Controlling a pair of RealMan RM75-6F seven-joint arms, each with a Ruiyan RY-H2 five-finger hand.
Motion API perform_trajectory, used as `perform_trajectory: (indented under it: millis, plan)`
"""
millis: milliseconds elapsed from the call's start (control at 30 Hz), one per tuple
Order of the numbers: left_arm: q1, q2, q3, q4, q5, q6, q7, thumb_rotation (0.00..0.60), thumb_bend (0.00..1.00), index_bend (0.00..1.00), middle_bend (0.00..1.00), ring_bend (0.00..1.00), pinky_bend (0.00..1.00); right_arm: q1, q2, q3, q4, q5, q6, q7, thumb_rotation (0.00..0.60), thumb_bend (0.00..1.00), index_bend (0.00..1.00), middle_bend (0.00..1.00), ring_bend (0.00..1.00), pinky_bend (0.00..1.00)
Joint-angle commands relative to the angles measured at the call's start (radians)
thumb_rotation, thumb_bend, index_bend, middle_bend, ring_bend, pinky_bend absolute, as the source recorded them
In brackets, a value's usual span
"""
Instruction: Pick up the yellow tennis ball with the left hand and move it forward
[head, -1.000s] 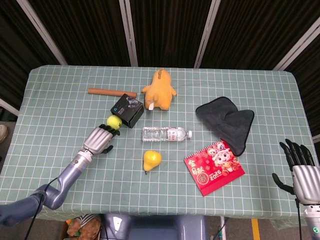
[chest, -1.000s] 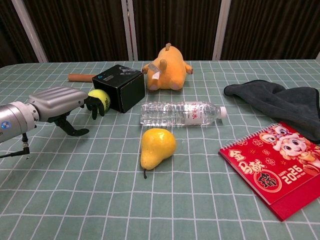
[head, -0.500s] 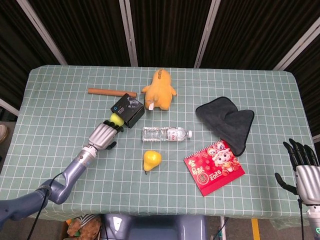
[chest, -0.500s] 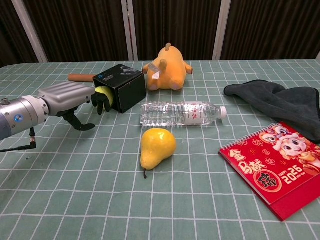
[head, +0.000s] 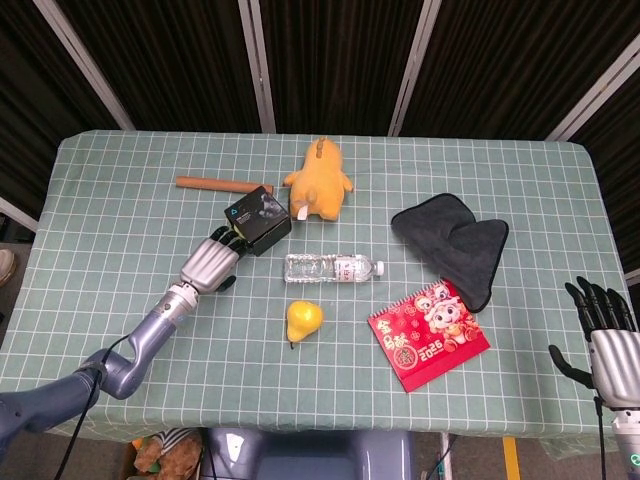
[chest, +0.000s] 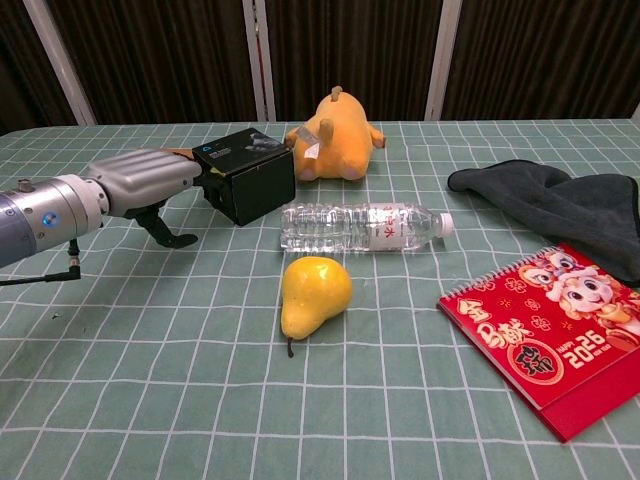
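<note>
With the left hand (chest: 150, 183) reaching toward 1 o'clock, fingertips against the black box (chest: 245, 174), I cannot tell its grip or see the yellow tennis ball, presumably hidden between them, so advancing could shove the box into the plush toy (head: 319, 180).

**Where things lie on our table**

Our left hand (head: 208, 266) reaches up against the box (head: 256, 219). Behind the box lie a stick (head: 213, 184) and plush toy (head: 320, 180). A bottle (head: 333, 267) lies before them, a pear (head: 303, 319) nearer us; cloth (head: 455, 240) and calendar (head: 428, 335) sit right.
</note>
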Motion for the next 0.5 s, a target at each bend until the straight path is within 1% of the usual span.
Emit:
perform_trajectory:
  millis: [33,233,400,500]
  plan:
    - [-0.005,0.002,-0.001,-0.003,-0.021,-0.022,0.019,0.6,0.32,0.26,0.28,0.14,0.13,-0.003,0.001,0.001,0.001,-0.002,0.008,0.005,0.6,0.36,0.0,0.0,0.0,0.0]
    - [-0.011,0.01,-0.024,-0.018,-0.11,-0.072,0.117,0.6,0.32,0.25,0.26,0.14,0.13,-0.004,0.0,-0.001,0.009,-0.013,0.013,0.014,0.6,0.36,0.0,0.0,0.0,0.0]
    - [-0.023,0.014,-0.041,-0.03,-0.151,-0.095,0.137,0.6,0.32,0.25,0.26,0.14,0.13,-0.009,0.004,-0.003,0.009,-0.026,0.029,0.038,0.6,0.36,0.0,0.0,0.0,0.0]
    - [-0.019,0.021,-0.037,-0.045,-0.154,-0.082,0.146,0.6,0.32,0.25,0.25,0.14,0.13,-0.011,0.004,-0.005,0.013,-0.031,0.033,0.046,0.6,0.36,0.0,0.0,0.0,0.0]
